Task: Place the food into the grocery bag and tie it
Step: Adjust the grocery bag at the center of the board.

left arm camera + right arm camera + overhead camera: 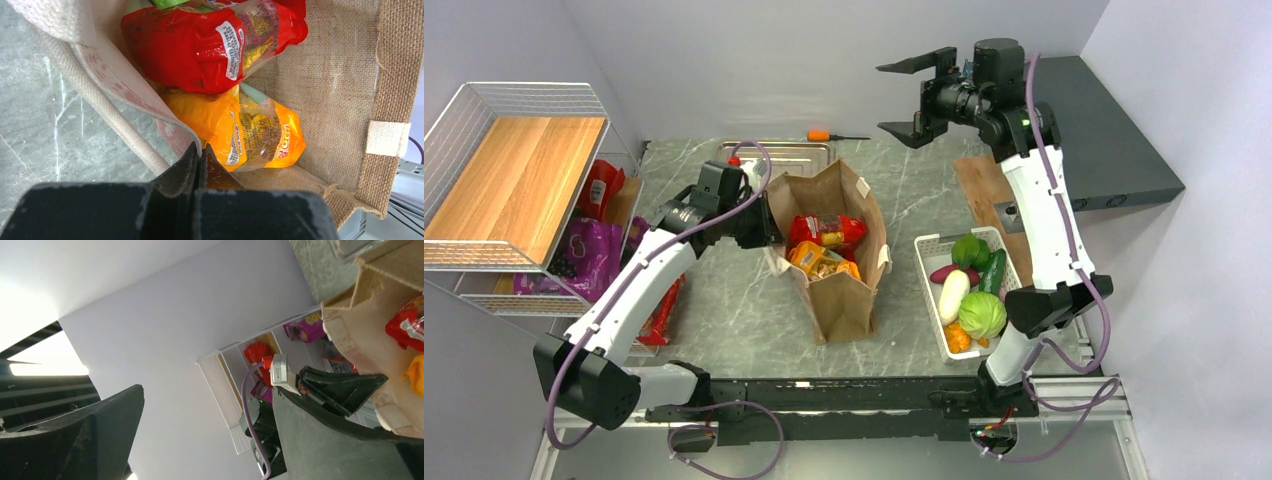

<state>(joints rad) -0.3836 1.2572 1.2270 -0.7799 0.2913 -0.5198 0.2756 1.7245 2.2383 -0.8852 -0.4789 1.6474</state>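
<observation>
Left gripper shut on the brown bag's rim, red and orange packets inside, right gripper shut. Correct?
No: right gripper is open (top external view). Left gripper is shut on the rim of the brown woven grocery bag, shiny red snack packet and orange snack packet inside.

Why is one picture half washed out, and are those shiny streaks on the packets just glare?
Right wrist view: a bright light blows out the left side, and the open right gripper is a dark, soft silhouette. Left wrist view: yes, glare streaks the red packet and orange packet; the left gripper, shut on the grocery bag, looks blurred. Top view: even, sharp.
</observation>
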